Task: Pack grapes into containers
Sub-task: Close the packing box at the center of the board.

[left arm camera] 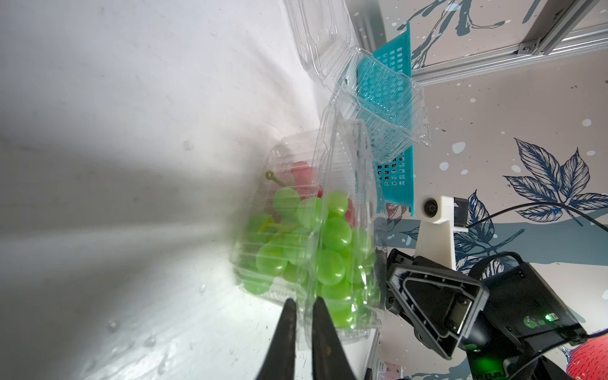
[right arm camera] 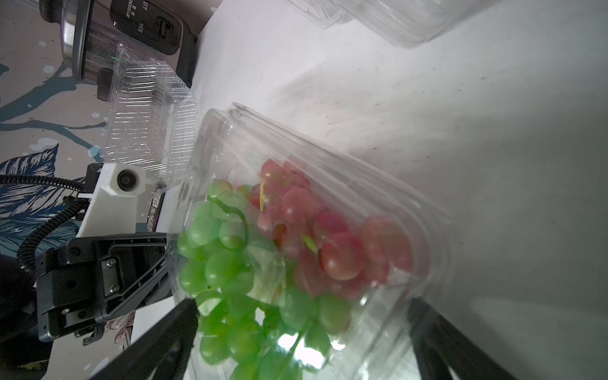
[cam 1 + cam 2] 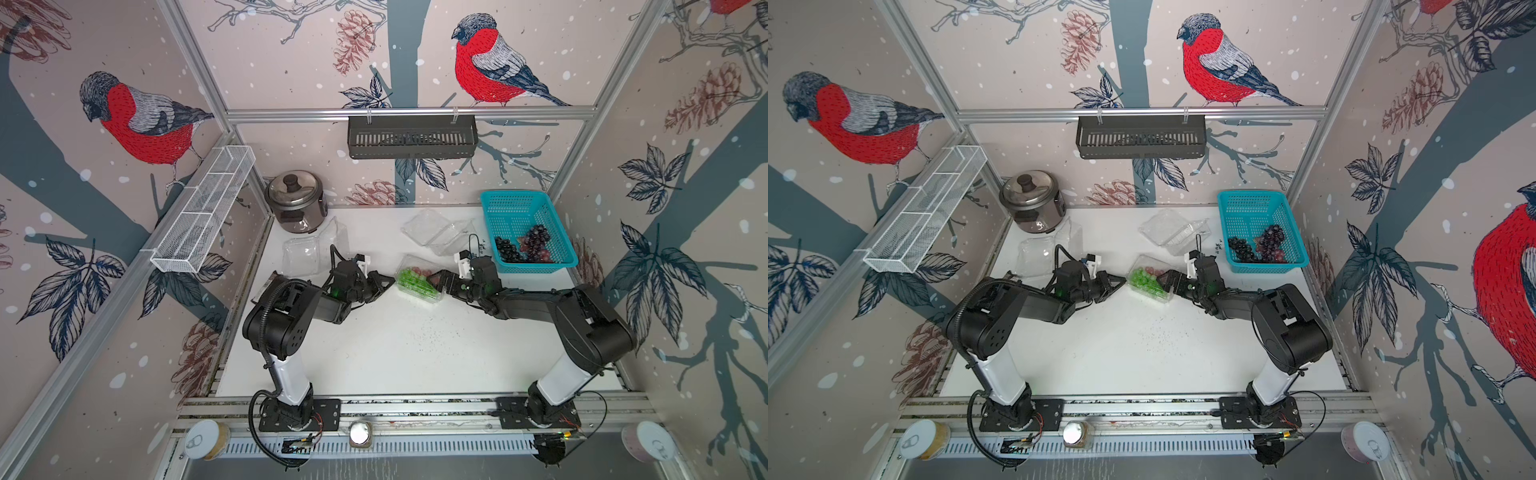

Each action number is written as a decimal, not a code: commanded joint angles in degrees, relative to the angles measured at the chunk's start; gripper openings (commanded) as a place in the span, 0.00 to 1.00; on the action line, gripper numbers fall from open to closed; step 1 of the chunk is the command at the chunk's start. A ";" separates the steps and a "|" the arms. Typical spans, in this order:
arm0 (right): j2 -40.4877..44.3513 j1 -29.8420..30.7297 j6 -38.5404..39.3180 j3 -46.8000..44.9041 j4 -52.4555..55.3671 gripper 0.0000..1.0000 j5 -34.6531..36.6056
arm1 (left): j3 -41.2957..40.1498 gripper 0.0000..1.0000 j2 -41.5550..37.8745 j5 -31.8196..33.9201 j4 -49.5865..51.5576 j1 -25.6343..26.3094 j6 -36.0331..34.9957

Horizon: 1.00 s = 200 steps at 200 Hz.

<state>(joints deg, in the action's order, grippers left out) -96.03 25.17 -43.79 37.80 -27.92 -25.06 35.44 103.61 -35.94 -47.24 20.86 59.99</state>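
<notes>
My left gripper [image 1: 304, 304] has its fingers pressed together on a thin clear edge of the middle box [image 3: 407, 262]. In my left wrist view only the two dark tips show, the rest cut off by the frame. The plastic is so clear that I cannot say whether that edge belongs to the lid or to the tray.

My right gripper [image 2: 302, 304] stands wide apart at the opposite end of the same box, one finger on each side of it. Both fingers are blurred and cropped in my right wrist view, so I cannot tell whether they press the walls or only flank them.

The box sits on the white table [image 3: 415, 353] between my two wrists. Inside it lie green grapes [image 3: 417, 282] and beside them red grapes [image 2: 332, 237], smeared by glare on the plastic. Whether the lid is snapped down I cannot make out.

To my right, dark grapes [image 3: 508, 250] and a purplish bunch [image 3: 538, 241] lie in the near end of the blue basket [image 3: 515, 203]. A second clear box [image 3: 301, 255] sits open by the rice cooker [image 3: 296, 199], its raised lid hard to trace. A third box [image 3: 436, 230] lies open just beside the basket
</notes>
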 commanded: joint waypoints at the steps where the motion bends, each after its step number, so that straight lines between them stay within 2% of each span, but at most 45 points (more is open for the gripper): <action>1: -0.30 0.14 -0.51 -0.01 -1.78 1.00 -0.08 | 0.13 0.12 0.40 0.68 0.57 0.57 -0.29; 153: -0.75 0.36 -0.51 0.16 -1.72 1.00 -0.24 | 0.86 0.10 -0.85 2.94 5.69 1.93 -3.99; 200: 0.71 -0.25 0.27 0.16 -0.30 1.00 -0.21 | 1.98 0.14 -5.06 5.34 12.45 1.94 -7.32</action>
<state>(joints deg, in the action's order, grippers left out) -96.36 25.36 -43.77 37.69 -28.25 -24.93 36.60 100.62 -32.73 -40.05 22.65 55.31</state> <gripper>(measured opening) 0.996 0.129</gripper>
